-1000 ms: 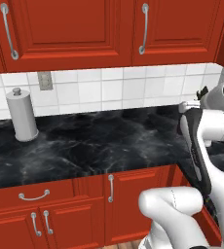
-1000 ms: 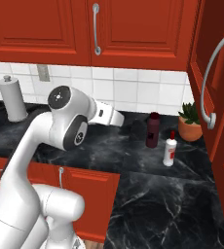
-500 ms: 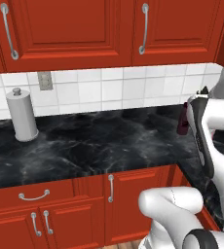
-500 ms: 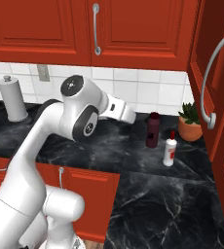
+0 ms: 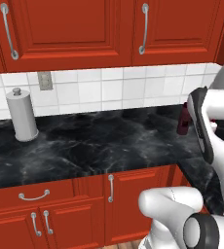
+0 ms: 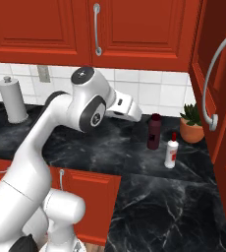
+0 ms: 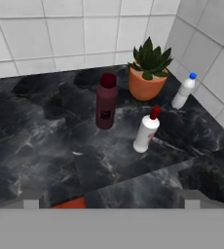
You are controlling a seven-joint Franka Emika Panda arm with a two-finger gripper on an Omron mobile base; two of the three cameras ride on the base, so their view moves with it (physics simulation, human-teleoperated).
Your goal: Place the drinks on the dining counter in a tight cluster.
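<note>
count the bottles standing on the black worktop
3. The maroon bottle stands left of the potted plant, the red-capped white bottle nearer the front edge, the blue-capped bottle in the tiled corner. Others may be hidden.

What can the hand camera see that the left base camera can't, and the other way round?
Hand view adds: a white red-capped bottle, a small pale blue-capped bottle and a spiky green plant in an orange pot.
Left base view adds: a tall grey paper-towel cylinder and red upper cupboards with metal handles.
Both share: the dark maroon bottle, the black marbled worktop and the white wall tiles.
</note>
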